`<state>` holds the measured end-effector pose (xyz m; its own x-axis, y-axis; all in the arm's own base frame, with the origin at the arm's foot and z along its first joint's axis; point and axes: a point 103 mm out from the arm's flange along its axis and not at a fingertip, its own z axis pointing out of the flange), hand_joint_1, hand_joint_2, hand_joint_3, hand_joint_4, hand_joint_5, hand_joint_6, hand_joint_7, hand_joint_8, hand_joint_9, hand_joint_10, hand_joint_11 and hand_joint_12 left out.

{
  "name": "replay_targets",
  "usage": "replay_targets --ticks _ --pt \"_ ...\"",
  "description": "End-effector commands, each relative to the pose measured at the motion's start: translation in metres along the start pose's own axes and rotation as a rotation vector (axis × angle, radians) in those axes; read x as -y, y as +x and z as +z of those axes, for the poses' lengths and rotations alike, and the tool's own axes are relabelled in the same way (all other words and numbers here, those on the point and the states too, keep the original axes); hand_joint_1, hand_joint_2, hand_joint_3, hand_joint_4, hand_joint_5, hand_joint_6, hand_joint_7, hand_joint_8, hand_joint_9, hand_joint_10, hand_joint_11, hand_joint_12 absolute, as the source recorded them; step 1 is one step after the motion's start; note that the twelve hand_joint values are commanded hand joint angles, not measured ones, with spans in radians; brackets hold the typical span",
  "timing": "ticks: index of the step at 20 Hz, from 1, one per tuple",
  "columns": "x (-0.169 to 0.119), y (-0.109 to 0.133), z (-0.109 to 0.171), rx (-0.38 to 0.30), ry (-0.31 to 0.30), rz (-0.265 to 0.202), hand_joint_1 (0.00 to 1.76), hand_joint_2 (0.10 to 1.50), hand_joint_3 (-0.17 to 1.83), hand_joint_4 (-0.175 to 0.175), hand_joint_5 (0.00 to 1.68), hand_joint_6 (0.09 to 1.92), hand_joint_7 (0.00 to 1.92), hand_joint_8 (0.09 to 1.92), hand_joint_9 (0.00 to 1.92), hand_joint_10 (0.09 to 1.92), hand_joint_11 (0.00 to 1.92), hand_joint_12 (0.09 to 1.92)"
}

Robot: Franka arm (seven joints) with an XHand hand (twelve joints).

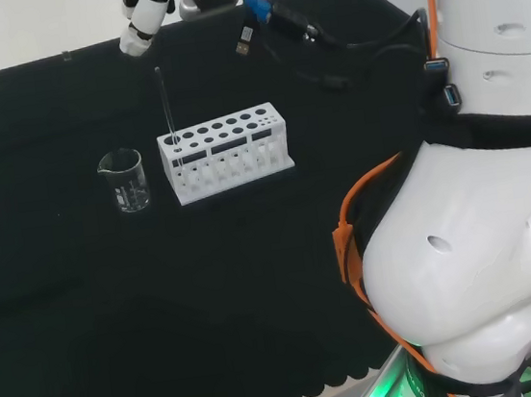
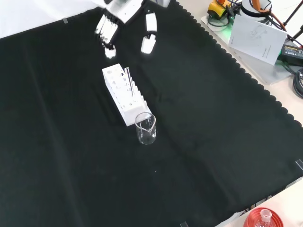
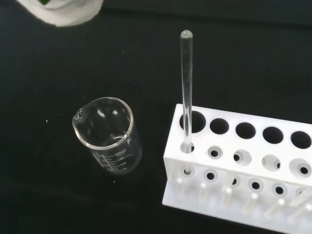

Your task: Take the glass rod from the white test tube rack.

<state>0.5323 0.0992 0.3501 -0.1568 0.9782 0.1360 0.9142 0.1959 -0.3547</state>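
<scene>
A clear glass rod [image 1: 166, 104] [image 2: 128, 84] [image 3: 186, 87] stands upright in an end hole of the white test tube rack [image 1: 226, 152] [image 2: 122, 93] [image 3: 243, 165]; in the head view that is the rack's left end. The hand [image 1: 142, 25] [image 2: 124, 26] hovers above and beyond the rod's top, apart from it, open with fingers [image 2: 107, 35] and thumb [image 2: 149, 33] spread and pointing down. A blurred white part of the hand [image 3: 61, 10] shows in the wrist view. Nothing is held.
An empty clear glass beaker [image 1: 125, 181] [image 2: 146, 128] [image 3: 109, 134] stands close beside the rack's rod end. In the front view, papers and cables [image 2: 258, 28] lie off the cloth at the upper right, and a red ribbed stand with a flask [image 2: 262, 218] sits at the lower edge.
</scene>
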Motion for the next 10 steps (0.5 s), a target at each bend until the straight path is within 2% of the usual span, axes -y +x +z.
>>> replay_targets --ticks 1,8,10 --pt "-0.018 -0.006 0.014 -0.006 0.007 -0.006 0.82 0.67 0.49 -0.175 0.27 0.71 0.39 0.94 0.41 0.95 0.27 1.43" --pt "-0.021 -0.019 0.025 -0.03 0.009 0.002 0.82 0.66 0.5 -0.175 0.27 0.72 0.4 0.94 0.42 0.95 0.29 1.43" --pt "-0.021 -0.021 0.029 -0.028 0.015 0.026 0.82 0.66 0.5 -0.175 0.27 0.72 0.4 0.94 0.42 0.95 0.29 1.43"
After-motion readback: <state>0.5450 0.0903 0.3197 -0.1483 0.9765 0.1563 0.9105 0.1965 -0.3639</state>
